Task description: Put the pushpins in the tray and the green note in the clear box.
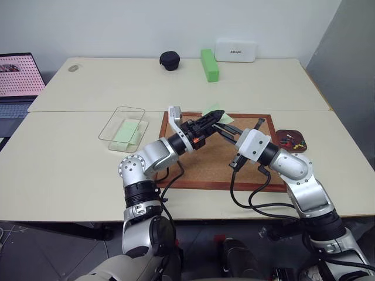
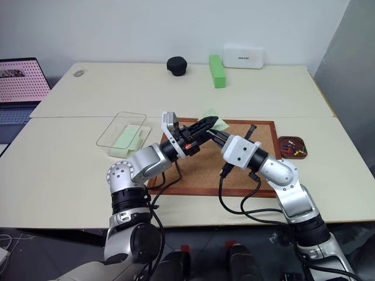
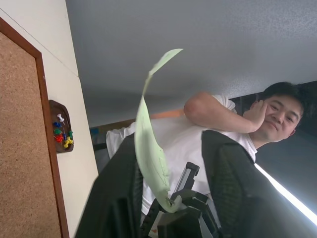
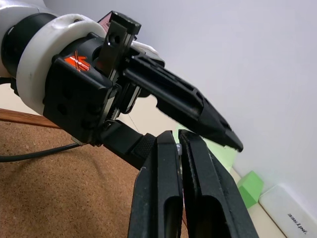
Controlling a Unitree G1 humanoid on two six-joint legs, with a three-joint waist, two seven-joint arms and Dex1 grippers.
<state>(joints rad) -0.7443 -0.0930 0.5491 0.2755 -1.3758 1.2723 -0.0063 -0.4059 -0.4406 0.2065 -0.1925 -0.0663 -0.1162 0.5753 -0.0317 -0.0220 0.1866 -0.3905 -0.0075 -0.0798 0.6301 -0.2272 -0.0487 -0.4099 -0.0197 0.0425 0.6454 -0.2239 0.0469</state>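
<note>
The left gripper had its fingers partly closed around the lower edge of the green note; whether they already pinched it firmly could not be told. The right gripper was fully shut, its tips meeting the left one's over the corkboard, apparently pinching a pushpin stuck through the same slip, though the contact itself was hidden. In the left wrist view the note stood up curled between the left fingers, with a person in the background beyond.

This looked like the two hands parting the note from the pin. To do it well, the left fingers should finish closing on a flat part of the paper before the right ones draw the pin out, and the pull should be gentle so the thin slip neither tears nor slips out.

The clear box lay just left of the corkboard, another pale green slip already inside. The tray sat at the board's right edge, holding the pushpins.
</note>
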